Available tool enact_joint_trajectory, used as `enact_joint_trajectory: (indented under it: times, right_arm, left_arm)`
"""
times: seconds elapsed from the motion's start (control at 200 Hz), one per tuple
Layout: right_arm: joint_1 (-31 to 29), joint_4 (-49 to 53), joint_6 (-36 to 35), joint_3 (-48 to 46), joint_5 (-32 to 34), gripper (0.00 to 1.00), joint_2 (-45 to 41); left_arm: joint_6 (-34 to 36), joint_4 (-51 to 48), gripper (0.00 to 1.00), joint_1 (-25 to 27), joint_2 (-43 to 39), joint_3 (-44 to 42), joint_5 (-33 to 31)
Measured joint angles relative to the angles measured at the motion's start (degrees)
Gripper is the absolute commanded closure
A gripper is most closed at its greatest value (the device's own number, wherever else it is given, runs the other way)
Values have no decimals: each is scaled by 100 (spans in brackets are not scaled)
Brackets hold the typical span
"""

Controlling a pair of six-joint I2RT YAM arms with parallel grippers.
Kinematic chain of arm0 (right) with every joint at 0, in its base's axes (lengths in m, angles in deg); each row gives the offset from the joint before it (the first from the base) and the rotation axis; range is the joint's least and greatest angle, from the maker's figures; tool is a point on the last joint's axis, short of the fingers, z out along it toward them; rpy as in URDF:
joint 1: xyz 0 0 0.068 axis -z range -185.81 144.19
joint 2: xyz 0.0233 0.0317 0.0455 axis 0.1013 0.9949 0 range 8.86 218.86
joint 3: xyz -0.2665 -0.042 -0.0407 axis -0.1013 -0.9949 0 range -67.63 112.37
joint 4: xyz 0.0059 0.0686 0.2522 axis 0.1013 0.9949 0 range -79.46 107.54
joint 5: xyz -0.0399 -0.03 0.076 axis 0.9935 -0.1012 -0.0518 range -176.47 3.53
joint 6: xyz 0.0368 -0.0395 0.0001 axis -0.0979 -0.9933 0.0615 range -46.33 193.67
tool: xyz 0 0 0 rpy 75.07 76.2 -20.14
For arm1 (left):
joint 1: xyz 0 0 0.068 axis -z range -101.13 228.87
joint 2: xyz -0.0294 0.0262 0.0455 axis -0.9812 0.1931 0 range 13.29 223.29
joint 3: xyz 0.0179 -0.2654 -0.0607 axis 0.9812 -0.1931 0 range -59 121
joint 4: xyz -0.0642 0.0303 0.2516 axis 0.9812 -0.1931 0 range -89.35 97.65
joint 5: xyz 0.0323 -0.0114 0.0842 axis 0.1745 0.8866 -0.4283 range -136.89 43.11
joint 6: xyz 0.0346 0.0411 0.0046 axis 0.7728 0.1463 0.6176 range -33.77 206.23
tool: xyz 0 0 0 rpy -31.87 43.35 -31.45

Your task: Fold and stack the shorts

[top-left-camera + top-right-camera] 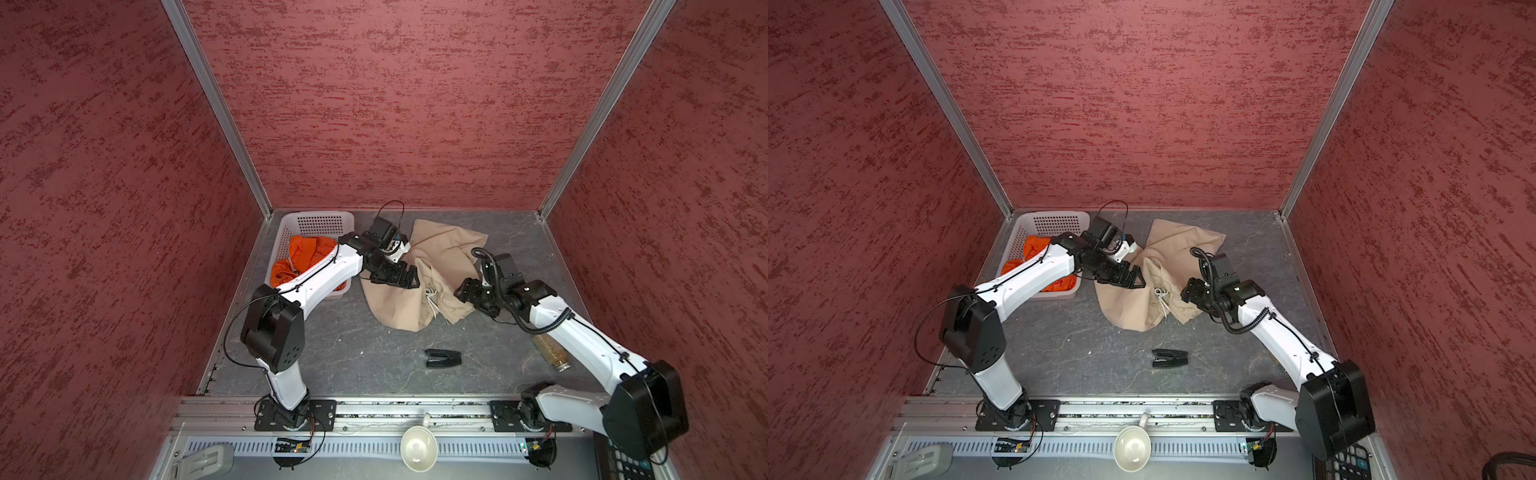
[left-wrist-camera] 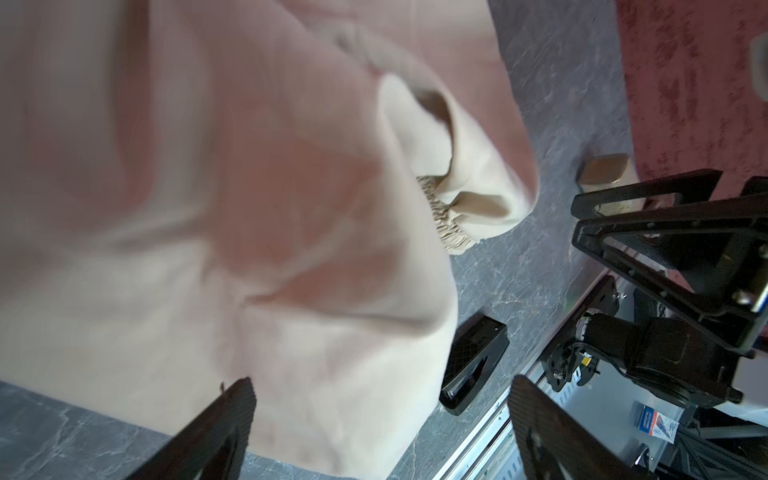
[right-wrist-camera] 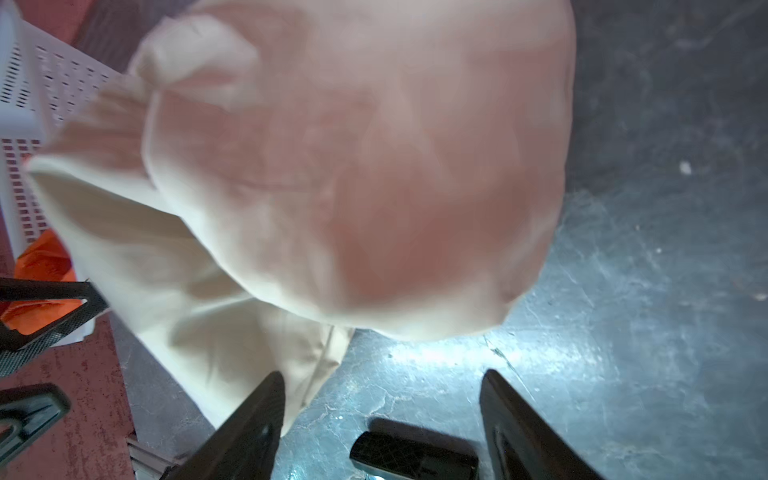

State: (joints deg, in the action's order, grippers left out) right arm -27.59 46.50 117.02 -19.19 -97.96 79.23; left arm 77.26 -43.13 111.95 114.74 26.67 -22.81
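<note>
The beige shorts (image 1: pixel 419 291) (image 1: pixel 1154 291) lie crumpled mid-table in both top views, with the white drawstring (image 1: pixel 432 297) showing. Bright orange shorts (image 1: pixel 303 257) (image 1: pixel 1034 249) sit bunched in the white basket (image 1: pixel 316 222). My left gripper (image 1: pixel 411 277) (image 2: pixel 380 386) hangs open over the beige cloth's left part, the fabric (image 2: pixel 291 249) blurred below its spread fingers. At the cloth's right edge my right gripper (image 1: pixel 460 293) (image 3: pixel 382 382) is open. Bare table shows between its fingers, and the cloth (image 3: pixel 353 187) is just beyond them.
A black clip (image 1: pixel 442 358) (image 3: pixel 411 457) lies on the table in front of the beige shorts. A jar (image 1: pixel 555 353) rests under the right arm. A white cup (image 1: pixel 418 446) and a calculator (image 1: pixel 627 461) sit beyond the front rail. Red walls close in three sides.
</note>
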Motion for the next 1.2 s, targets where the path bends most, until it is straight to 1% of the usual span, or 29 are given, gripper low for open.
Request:
enact_joint_trajectory:
  times: [0.06, 0.12, 0.266, 0.336, 0.366, 0.391, 0.436, 0.471, 0.551, 0.626, 0.651, 0.666, 0.691, 0.837, 0.942, 1.092, 1.197]
  right_arm:
    - [0, -107, 79, -238, -33, 24, 59]
    - [0, -256, 127, -417, -57, 24, 170]
    - [0, -831, 142, -531, -116, 24, 800]
    - [0, -1099, 120, -503, -118, 27, 1174]
    - [0, -1191, 90, -472, -114, 31, 1344]
    - [0, -1250, 46, -435, -96, 37, 1478]
    - [0, -1320, -22, -345, -61, 56, 1696]
    - [0, -1355, -76, -264, 11, 65, 1836]
    - [0, -1377, -177, -90, 249, 81, 2011]
    - [22, -1366, -385, 42, 442, 92, 2006]
    - [35, -1362, -439, 98, 485, 95, 1989]
    - [48, -1360, -481, 122, 518, 97, 1978]
    - [66, -1353, -551, 166, 544, 100, 1941]
    - [271, -1029, -1029, 592, 592, 100, 1478]
    - [426, -378, -1550, 1408, 498, 100, 1132]
    - [549, 857, -2337, 2916, -70, 100, 1071]
    - [560, 1672, -2614, 3565, -625, 100, 1121]
  left_arm:
    - [-11, -59, 7, 98, 138, 2, -70]
    - [-24, -101, 14, 175, 260, 28, -162]
    - [-109, -103, 40, 258, 520, 81, -385]
    - [-116, -74, 52, 256, 540, 81, -507]
    - [-136, -55, 57, 254, 540, 81, -542]
    - [-166, -24, 61, 247, 540, 81, -586]
    - [-131, 13, 67, 227, 540, 81, -638]
    - [-129, 31, 71, 223, 540, 79, -682]
    - [-122, 72, 80, 203, 538, 79, -772]
    - [-98, 74, 86, 166, 538, 79, -789]
    - [-52, 76, 92, 151, 533, 79, -787]
    - [-50, 79, 100, 133, 529, 79, -785]
    - [-57, 76, 100, 109, 525, 79, -787]
    - [210, 15, 100, -116, 391, 87, -774]
    - [487, -243, 100, -308, 310, 289, -787]
    - [942, -546, 100, -640, 308, 728, -920]
    - [1217, -684, 100, -925, 376, 1016, -977]
